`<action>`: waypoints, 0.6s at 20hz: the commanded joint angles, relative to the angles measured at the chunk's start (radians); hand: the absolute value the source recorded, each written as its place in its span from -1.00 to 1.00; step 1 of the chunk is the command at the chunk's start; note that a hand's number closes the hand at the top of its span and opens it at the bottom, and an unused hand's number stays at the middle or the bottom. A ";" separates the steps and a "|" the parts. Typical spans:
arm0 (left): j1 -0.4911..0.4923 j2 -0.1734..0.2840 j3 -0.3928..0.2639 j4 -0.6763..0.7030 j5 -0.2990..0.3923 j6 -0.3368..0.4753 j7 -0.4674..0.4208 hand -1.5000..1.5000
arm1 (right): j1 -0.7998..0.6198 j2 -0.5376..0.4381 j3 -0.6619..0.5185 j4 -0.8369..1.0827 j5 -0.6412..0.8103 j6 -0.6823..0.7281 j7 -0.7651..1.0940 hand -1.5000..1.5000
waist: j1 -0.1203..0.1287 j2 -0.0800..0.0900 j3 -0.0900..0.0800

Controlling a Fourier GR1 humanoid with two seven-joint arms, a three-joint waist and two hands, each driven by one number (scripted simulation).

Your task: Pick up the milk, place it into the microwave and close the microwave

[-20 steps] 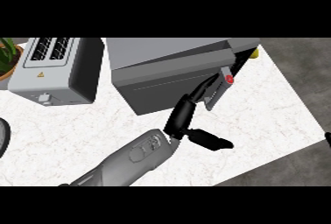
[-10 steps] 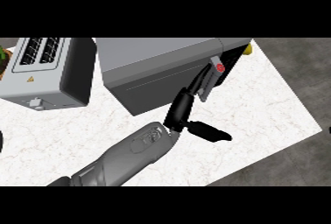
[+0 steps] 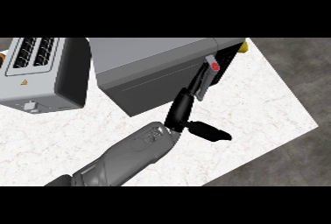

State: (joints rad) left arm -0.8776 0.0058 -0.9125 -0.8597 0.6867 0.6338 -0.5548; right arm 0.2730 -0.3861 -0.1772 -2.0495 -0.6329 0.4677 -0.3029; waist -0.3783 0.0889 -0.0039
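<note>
- Silver slot toaster (image 3: 39, 72) is sitting at the far left on the white marbled counter top (image 3: 258, 109), just beside the microwave and not touching it.
- Big grey box microwave (image 3: 152, 65) is filling the top centre. Its darker front panel is facing the lower right.
- Grey left forearm (image 3: 123, 159) is coming in from the lower left.
- Black left hand (image 3: 184, 114) is reaching up along the right end of the microwave front. Its fingers (image 3: 194, 87) are lying straight and pressed together, tips against a narrow light grey strip (image 3: 205, 83) at that edge, pinching nothing. The thumb is sticking out well apart, toward the lower right over bare counter.
- A small red dot (image 3: 214, 66) is showing at the top of that strip, with a dark gap just behind it.
- Milk: can't tell where it is — nothing readable as a carton in the hand or on the counter.
- A small yellow object (image 3: 243, 46) is peeking out at the microwave's top right corner.
</note>
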 commanded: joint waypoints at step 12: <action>-0.080 -0.006 -0.012 0.057 0.101 0.020 -0.049 -1.00 | -0.042 -0.053 -0.030 0.017 -0.073 0.002 0.048 -1.00 | -0.024 0.002 0.002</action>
State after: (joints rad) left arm -0.8995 -0.0002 -0.9534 -0.8269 0.7550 0.6489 -0.6132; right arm 0.2382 -0.4319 -0.2038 -2.0372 -0.6886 0.4683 -0.2636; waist -0.3933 0.0897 -0.0033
